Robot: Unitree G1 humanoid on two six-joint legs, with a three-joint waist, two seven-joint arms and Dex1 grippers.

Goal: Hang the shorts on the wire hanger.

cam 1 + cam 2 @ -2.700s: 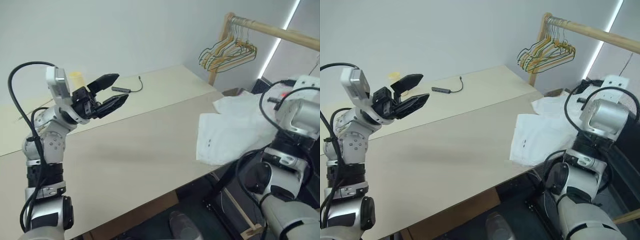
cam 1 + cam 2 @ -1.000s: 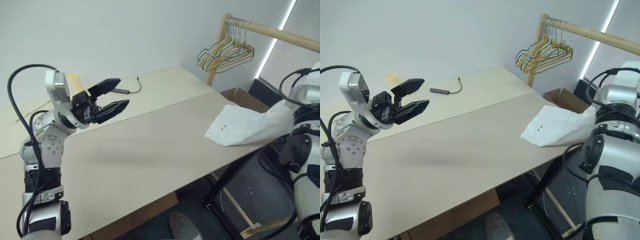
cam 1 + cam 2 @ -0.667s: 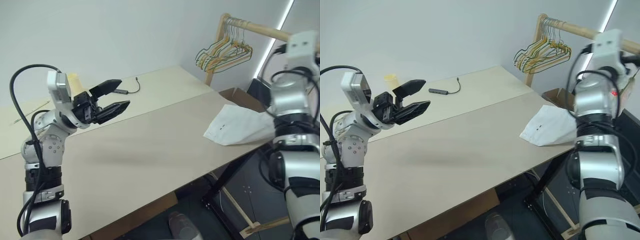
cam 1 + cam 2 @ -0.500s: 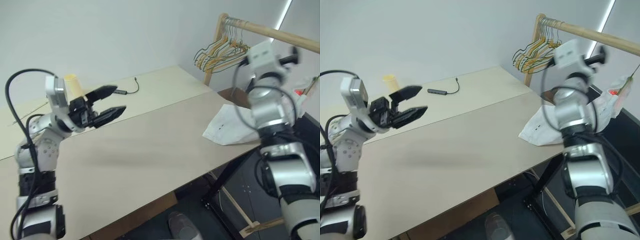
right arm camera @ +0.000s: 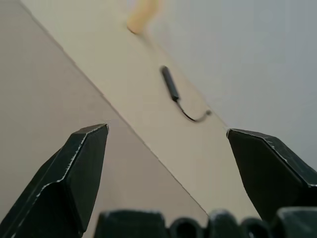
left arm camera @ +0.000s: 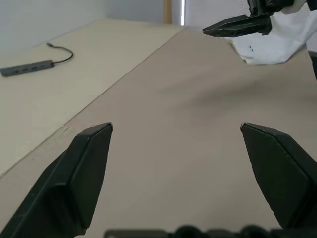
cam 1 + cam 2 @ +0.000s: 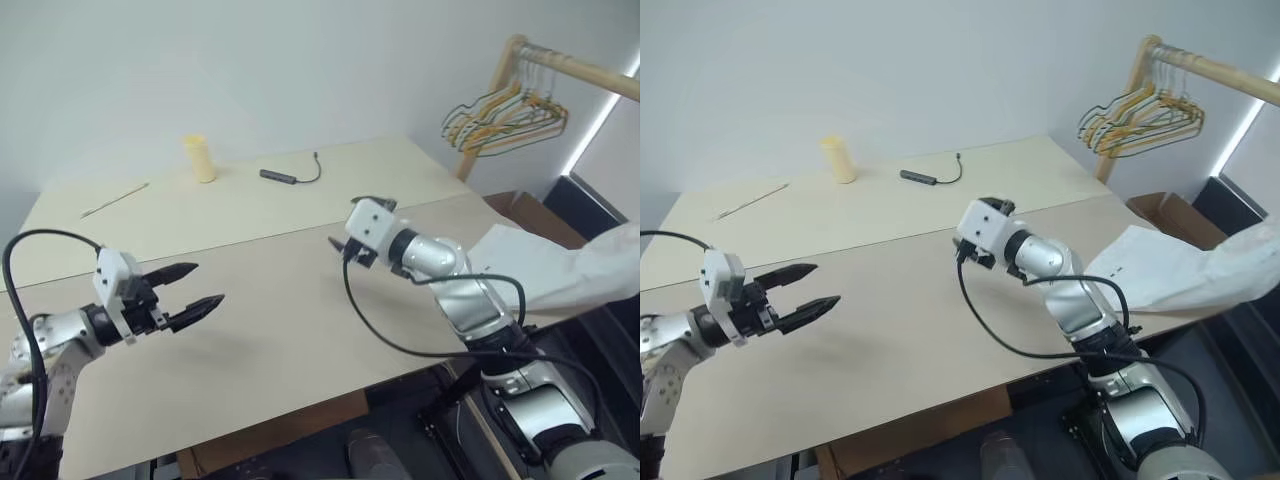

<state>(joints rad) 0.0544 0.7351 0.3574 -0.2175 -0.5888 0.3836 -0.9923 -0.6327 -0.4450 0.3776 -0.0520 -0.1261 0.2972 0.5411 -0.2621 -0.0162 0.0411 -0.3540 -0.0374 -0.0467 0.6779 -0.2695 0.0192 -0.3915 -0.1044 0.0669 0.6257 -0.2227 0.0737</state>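
Overhead, the left eye view has the left gripper (image 7: 200, 287) hovering low over the near tan table (image 7: 280, 330), its two black fingers spread and holding nothing. The right gripper (image 7: 338, 247) reaches across the middle of the same table; its fingers are mostly hidden behind the white wrist camera. The shorts (image 7: 560, 265) lie crumpled at the table's right edge, partly draped off it, well apart from both grippers. At the far right, a wooden rail (image 7: 575, 65) carries a bunch of coloured hangers (image 7: 505, 110); the wire hanger itself cannot be picked out among them. On the paler far table sit a yellow cup (image 7: 200, 158), a dark cable hub (image 7: 280, 176) and a thin stick (image 7: 115, 200).

From the left wrist view, the left fingers (image 6: 84, 173) stand wide apart above bare table, with the other gripper's black fingertips and the shorts (image 6: 277, 42) beyond.

From the right wrist view, the right fingers (image 5: 74, 173) are likewise spread wide and empty, pointing toward the cable hub (image 5: 171, 84) and the cup (image 5: 141, 15).
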